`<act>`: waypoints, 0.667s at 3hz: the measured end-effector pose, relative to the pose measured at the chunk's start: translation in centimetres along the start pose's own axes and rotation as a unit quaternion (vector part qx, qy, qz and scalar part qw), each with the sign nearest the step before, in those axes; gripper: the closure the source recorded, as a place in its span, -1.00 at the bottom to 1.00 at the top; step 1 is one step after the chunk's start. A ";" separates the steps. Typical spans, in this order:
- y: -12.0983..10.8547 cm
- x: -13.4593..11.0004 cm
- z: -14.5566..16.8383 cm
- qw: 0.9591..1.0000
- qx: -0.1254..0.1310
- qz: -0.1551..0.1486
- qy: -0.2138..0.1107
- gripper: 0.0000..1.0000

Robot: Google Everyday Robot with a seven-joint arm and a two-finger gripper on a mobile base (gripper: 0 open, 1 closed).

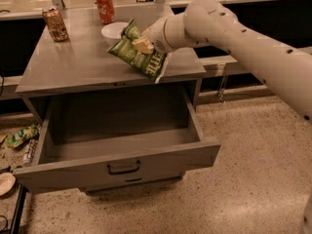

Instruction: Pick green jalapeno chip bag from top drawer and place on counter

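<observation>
My gripper (142, 45) is opening on the green jalapeno chip bag (141, 58), a crinkled light-green bag with white lettering. The bag is tilted over the right front part of the counter (78, 62), just in front of the white bowl (114, 31). The bag's lower corner hangs near the counter's front edge. The top drawer (122, 150) is pulled wide open below, its inside bare grey metal, its dark pull handle (123, 168) on the front panel.
A brown can (54, 24) stands at the counter's back left and a red can (105, 7) at the back middle. A small crumpled green wrapper (19, 135) and a white dish (6, 183) lie on the speckled floor at the left.
</observation>
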State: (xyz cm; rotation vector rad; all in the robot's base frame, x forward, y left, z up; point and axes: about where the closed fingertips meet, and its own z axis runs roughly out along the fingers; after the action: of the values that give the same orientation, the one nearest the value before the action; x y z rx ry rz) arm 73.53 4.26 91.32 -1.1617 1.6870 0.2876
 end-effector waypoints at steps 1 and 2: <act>-1.5 0.9 0.7 1.000 0.002 0.010 0.005 -0.71; -2.5 1.1 0.7 1.000 0.008 0.014 0.011 -1.00</act>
State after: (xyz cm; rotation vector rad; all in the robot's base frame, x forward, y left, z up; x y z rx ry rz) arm 75.87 2.83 90.90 -1.1348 1.7219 0.2796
